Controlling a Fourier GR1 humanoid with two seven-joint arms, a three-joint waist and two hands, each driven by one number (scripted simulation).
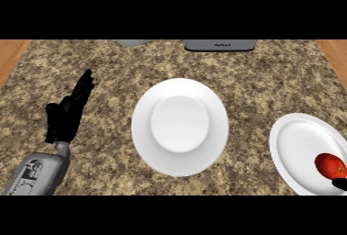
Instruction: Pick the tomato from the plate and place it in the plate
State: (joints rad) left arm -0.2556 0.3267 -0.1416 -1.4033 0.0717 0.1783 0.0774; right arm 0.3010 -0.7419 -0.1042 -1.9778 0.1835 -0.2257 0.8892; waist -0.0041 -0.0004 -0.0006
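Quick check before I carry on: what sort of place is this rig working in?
Most likely a kitchen counter: a speckled stone-look countertop, a white middle plate and a right plate holding a tomato, and what looks like a grey appliance at the far edge.

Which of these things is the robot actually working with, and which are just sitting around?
Job: tomato, the right plate holding it, the empty middle plate.
Lying about: dark grey box and pale grey object at the back; left hand resting open.
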